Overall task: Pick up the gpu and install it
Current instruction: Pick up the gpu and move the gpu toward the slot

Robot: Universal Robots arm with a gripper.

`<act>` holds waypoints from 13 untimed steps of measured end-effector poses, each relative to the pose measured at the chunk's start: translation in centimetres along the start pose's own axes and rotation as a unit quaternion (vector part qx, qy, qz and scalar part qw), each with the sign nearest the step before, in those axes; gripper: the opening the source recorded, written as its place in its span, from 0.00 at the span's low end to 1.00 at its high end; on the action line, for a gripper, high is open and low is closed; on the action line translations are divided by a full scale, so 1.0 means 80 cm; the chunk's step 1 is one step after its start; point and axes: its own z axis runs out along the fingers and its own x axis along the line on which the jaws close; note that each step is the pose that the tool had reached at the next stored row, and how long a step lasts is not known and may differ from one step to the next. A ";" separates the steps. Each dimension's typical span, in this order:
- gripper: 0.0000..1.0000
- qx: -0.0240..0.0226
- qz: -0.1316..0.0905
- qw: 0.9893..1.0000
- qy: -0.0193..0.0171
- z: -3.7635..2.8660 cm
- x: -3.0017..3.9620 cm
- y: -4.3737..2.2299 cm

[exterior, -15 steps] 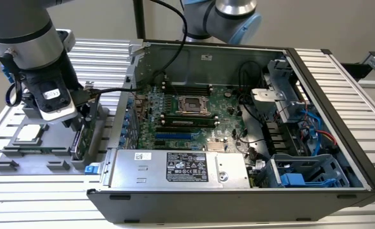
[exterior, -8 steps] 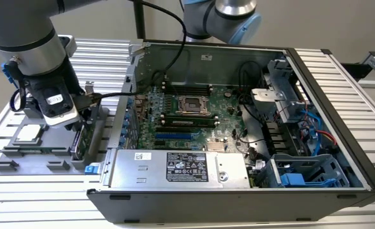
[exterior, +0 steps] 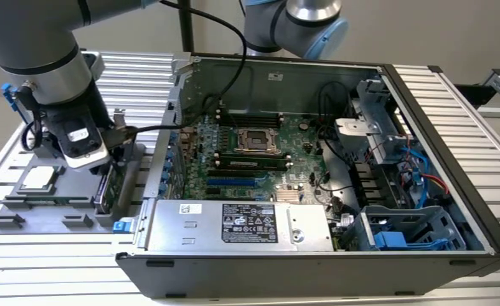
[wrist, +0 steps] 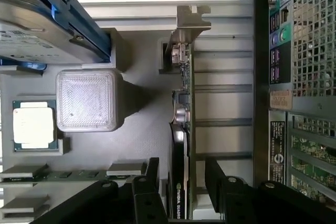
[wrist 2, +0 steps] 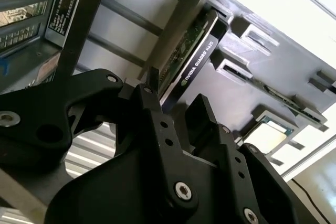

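Your fingers are released, straddling the gpu without clamping it. In the exterior view the card stands on edge in the grey holder, at 9 o'clock from the open computer case. Centre the gripper across it, close squarely, and avoid twisting. It has a black shroud on one face, green board on the other, and a silver end bracket.

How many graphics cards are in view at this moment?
1. The gpu stands on edge in a slot of the grey parts tray beside the computer case, between the fingers of the open gripper. Others may be hidden inside the case.
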 end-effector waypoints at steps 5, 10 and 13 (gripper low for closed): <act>1.00 0.000 -0.003 1.000 0.000 0.0082 0.0007 0.0084; 1.00 0.000 -0.007 1.000 0.000 0.0153 0.0010 0.0124; 1.00 0.000 -0.007 1.000 0.000 0.0161 0.0010 0.0126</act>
